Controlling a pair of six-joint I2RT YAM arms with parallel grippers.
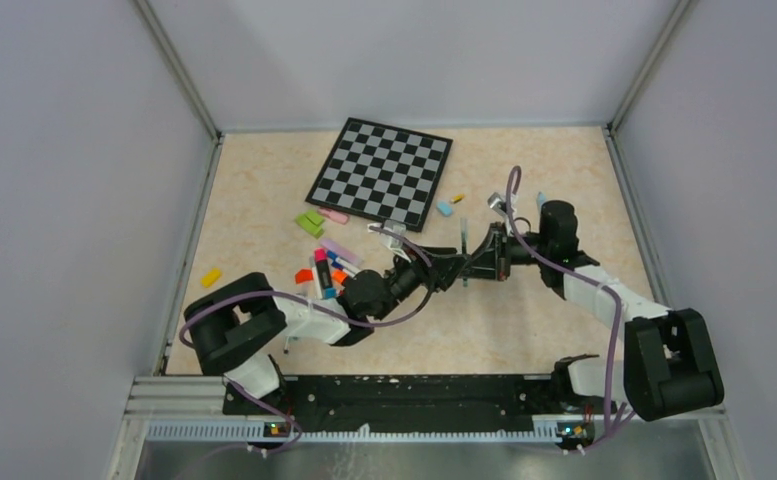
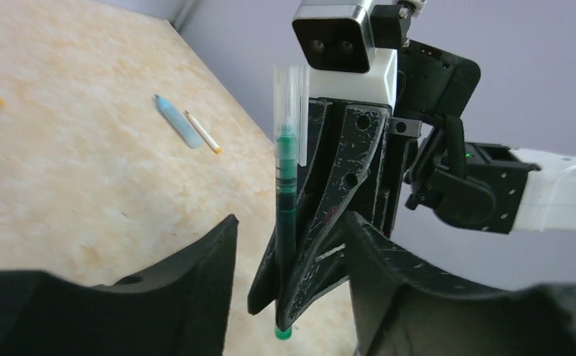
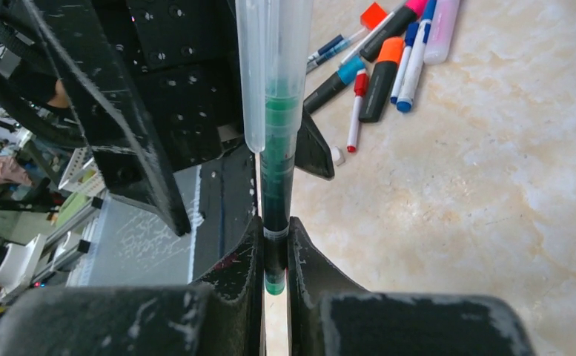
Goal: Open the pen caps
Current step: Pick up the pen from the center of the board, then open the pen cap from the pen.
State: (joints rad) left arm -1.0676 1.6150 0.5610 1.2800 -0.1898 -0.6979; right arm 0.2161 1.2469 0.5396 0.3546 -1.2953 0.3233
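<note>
The left gripper [image 2: 290,222] has its jaws spread wide, and the green pen [image 2: 285,222] stands between them without touching either finger. The right gripper [image 3: 273,252] is clamped tight on that pen's lower end, with the green tip poking out below the fingers. The clear cap [image 3: 273,67] sits on the opposite end, well away from both grips. Farther off, a cluster of pens [image 1: 326,270] lies on the table [image 1: 524,320], with the checkered board [image 1: 382,170] beyond.

Right wrist view: top edge cuts your green pen's [image 3: 276,185] clear cap [image 3: 273,44]. Overhead: left arm [image 1: 309,318] hides part of pen pile [image 1: 329,265].
</note>
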